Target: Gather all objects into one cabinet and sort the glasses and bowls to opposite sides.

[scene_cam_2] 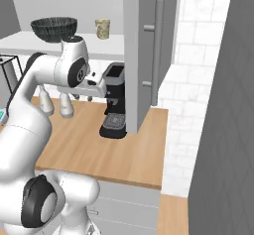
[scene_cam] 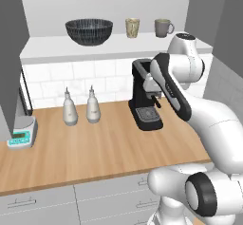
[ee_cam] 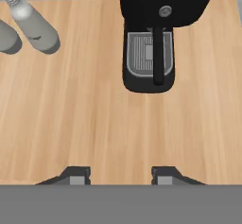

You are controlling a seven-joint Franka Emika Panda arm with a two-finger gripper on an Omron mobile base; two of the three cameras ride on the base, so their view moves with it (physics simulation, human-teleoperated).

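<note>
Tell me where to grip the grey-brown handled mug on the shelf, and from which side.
Probably grip the grey-brown handled ceramic mug across its round body, coming from the front. It stands upright on the white shelf with its handle pointing right, so the front and left sides are free.

Counter (scene_cam: 95, 148): pale wood, straight grain, matt.
Bowl (scene_cam: 88, 31): dark, fine pale lines, slight sheen.
Cup (scene_cam: 132, 28): beige, speckled, ceramic look.
Mug (scene_cam: 163, 28): grey-brown, matt.
Coffee machine (scene_cam: 144, 96): black, plastic look, ribbed grey drip grille.
Bottles (scene_cam: 70, 108): smooth grey.
Cabinet door (scene_cam_2: 149, 50): flat grey, matt; bar handle (scene_cam_2: 158, 50) metal-like.
Wall tiles (scene_cam: 85, 79): white, smooth.
</note>
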